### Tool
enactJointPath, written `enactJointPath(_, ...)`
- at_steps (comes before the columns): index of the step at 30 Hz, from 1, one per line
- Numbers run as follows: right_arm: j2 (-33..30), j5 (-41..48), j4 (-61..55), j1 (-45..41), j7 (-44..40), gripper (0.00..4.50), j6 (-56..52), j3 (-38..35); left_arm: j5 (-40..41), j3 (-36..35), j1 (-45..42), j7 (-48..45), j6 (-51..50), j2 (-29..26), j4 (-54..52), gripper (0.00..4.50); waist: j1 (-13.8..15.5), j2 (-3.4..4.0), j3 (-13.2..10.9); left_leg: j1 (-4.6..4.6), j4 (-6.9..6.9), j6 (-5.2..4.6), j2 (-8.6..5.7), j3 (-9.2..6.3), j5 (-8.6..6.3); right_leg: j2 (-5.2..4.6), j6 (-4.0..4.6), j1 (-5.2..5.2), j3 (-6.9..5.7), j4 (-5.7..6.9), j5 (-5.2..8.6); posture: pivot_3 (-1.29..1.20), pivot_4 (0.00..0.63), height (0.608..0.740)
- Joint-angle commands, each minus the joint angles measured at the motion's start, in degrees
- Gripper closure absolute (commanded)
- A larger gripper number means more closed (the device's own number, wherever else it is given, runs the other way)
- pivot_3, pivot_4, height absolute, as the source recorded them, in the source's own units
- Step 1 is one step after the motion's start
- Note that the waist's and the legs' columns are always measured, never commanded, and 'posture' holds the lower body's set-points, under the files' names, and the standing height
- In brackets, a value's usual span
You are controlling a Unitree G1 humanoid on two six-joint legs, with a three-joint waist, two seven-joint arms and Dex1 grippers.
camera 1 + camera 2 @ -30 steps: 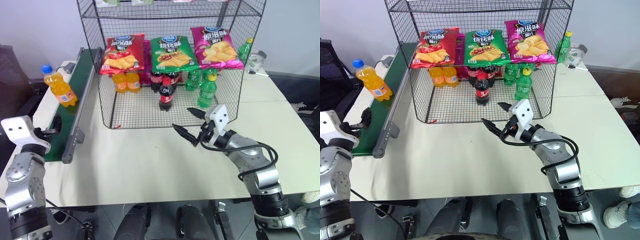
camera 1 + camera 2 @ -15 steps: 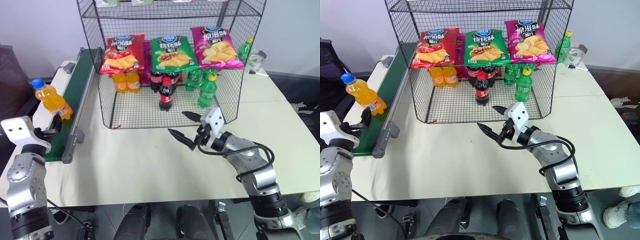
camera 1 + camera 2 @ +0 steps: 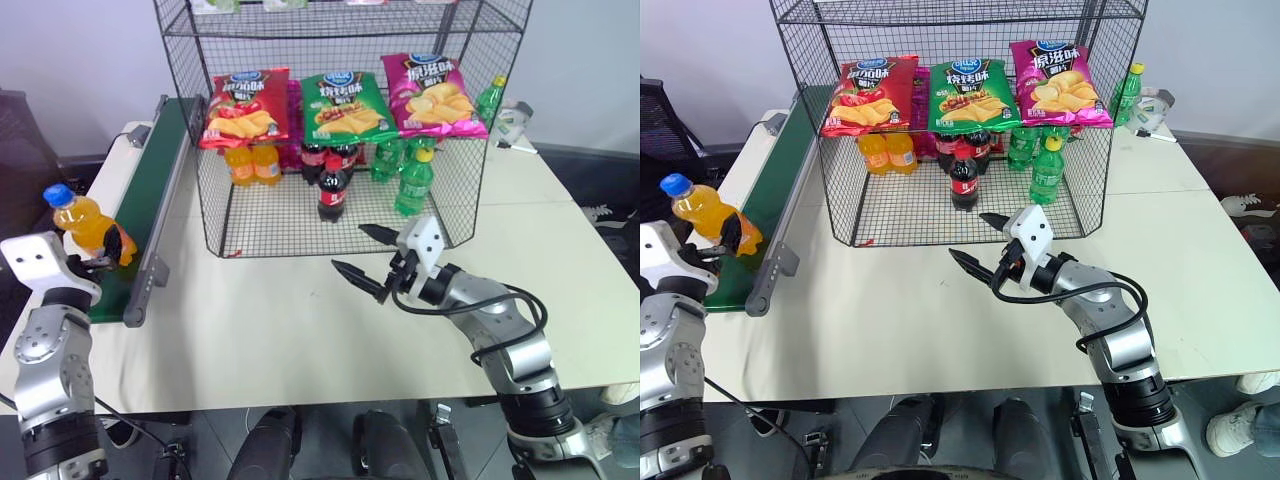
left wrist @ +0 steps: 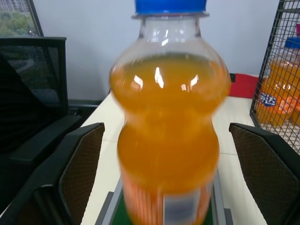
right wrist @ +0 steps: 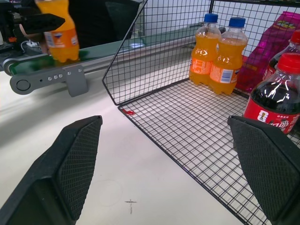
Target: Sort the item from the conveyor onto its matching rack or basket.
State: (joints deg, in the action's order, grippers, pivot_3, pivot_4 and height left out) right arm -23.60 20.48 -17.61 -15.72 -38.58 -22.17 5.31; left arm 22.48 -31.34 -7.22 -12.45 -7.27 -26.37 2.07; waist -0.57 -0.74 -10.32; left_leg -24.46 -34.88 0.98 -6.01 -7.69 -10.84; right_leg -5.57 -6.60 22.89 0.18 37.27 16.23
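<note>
Left wrist view: orange soda bottle (image 4: pixel 168 126) is seen upright and centred between the left tool's two fingers (image 4: pixel 77 173), which are spread wide with a gap on each side; no contact is visible, nothing is clamped yet. Left tool (image 3: pixel 105 255) is parked at the near end of the conveyor (image 3: pixel 150 190), judged so the bottle is carried straight into the open jaws. Bottle stands on the belt near that end.

Right tool (image 3: pixel 982 247) is held apart and empty over the worktop (image 3: pixel 300 330), just in front of the wire rack (image 3: pixel 340 130), judged clear of the pick.

Head views give the layout: matching orange bottles (image 3: pixel 252 163) sit on the rack's lower tier at its left, beside cola and green bottles, chip bags above. Right wrist view adds the rack's open front and two blue-capped orange bottles (image 5: pixel 218 56) close up, the likely drop spot.
</note>
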Motion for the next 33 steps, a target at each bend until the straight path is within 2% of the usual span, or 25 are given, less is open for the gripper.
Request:
enactJointPath(1, 0.23, 0.55, -2.67, -0.42, -0.01, 0.0, 0.21, -0.03, 0.12, -1.9, -0.34, -0.29, 1.7, -1.41, -0.71, 0.06, 0.0, 0.0, 0.0, 0.0, 0.0, 0.0, 0.0, 0.0, 0.0, 0.0, 0.0, 0.0, 0.0, 0.0, 0.0, 0.0, 0.15, 0.74)
enactJointPath(4, 0.19, 0.58, -2.68, -0.47, -0.07, 0.0, 0.14, -0.03, 0.61, -2.21, 0.06, -0.71, 2.02, -1.13, -0.96, 0.87, -0.01, 0.0, 0.0, 0.0, 0.0, 0.0, 0.0, 0.0, 0.0, 0.0, 0.0, 0.0, 0.0, 0.0, 0.0, 0.0, 0.15, 0.74)
enactJointPath(6, 0.14, 0.6, -2.7, -0.48, -0.08, 0.0, 0.07, -0.06, 0.48, -2.38, 0.39, -0.66, 2.04, -1.08, -1.19, 1.86, 0.0, 0.01, 0.0, 0.01, 0.0, 0.0, 0.0, 0.0, 0.0, 0.0, 0.0, 0.0, 0.0, 0.0, 0.0, 0.0, 0.15, 0.74)
enactJointPath(7, 0.12, 0.58, -2.72, -0.48, -0.07, 0.0, 0.06, -0.05, 0.49, -2.44, 0.57, -0.64, 2.06, -1.08, -1.38, 2.0, 0.01, 0.0, 0.01, 0.02, 0.0, 0.0, 0.0, 0.0, 0.0, 0.0, 0.0, -0.01, 0.0, 0.0, 0.0, 0.0, 0.15, 0.74)
enactJointPath(12, -0.01, 0.65, -2.9, -0.53, -0.16, 0.0, -0.09, -0.15, 2.58, -3.16, 0.47, -1.4, 1.65, -1.66, -4.86, 2.0, 0.05, 0.0, 0.01, 0.02, 0.0, 0.0, 0.0, 0.0, 0.0, 0.0, 0.0, -0.01, 0.0, 0.0, 0.0, 0.0, 0.15, 0.74)
enactJointPath(18, -0.4, 0.81, -2.68, -1.26, -0.66, 0.0, -0.2, -0.63, 8.01, -0.72, -3.85, -5.19, -4.52, -5.38, -13.55, 2.0, 0.16, -0.12, 0.02, -0.02, -0.08, 0.0, 0.0, -0.06, 0.0, 0.0, 0.0, -0.01, -0.06, -0.01, 0.0, 0.0, 0.15, 0.74)
enactJointPath(20, -0.5, 0.87, -2.58, -1.65, -0.85, 0.0, -0.17, -0.8, 10.06, 1.65, -5.59, -7.46, -7.8, -6.76, -16.37, 2.0, 0.15, -0.12, 0.02, -0.01, -0.09, 0.0, -0.01, -0.06, 0.0, 0.0, 0.01, -0.02, -0.07, -0.01, 0.0, 0.0, 0.15, 0.74)
enactJointPath(23, -0.62, 0.98, -2.52, -2.3, -1.11, 0.0, -0.13, -1.12, 13.04, 9.2, -8.3, -10.91, -14.42, -7.49, -20.91, 2.0, 0.18, -0.11, 0.02, -0.01, -0.08, 0.0, -0.02, -0.06, 0.0, 0.0, 0.01, -0.04, -0.06, -0.01, 0.0, 0.0, 0.15, 0.74)
enactJointPath(26, -0.96, 1.18, -2.66, -2.7, -1.35, 0.0, -0.16, -1.66, 8.74, 16.67, -10.95, -9.68, -16.46, -5.76, -21.23, 2.0, 0.03, -0.1, 0.02, 0.01, -0.1, 0.0, -0.05, -0.05, 0.0, 0.0, 0.0, -0.23, -0.06, 0.0, 0.0, 0.0, 0.15, 0.74)
enactJointPath(28, -1.43, 1.19, -2.6, -3.06, -1.2, 0.0, 0.01, -2.52, 6.03, 20.74, -12.61, -6.86, -16.3, -1.71, -18.57, 2.0, -0.09, -0.09, 0.02, 0.0, -0.08, 0.0, -0.04, -0.04, 0.0, 0.02, -0.01, -0.24, -0.06, 0.03, 0.0, 0.0, 0.15, 0.74)
enactJointPath(33, -2.52, 1.0, -2.04, -3.47, -0.84, 0.0, 0.28, -4.09, -5.48, 27.95, -18.04, -1.43, -8.62, 6.15, -5.56, 2.0, -0.11, -0.09, 0.01, -0.01, -0.04, 0.02, -0.01, 0.0, 0.03, 0.07, -0.01, -0.14, -0.05, 0.14, -0.01, 0.0, 0.15, 0.74)
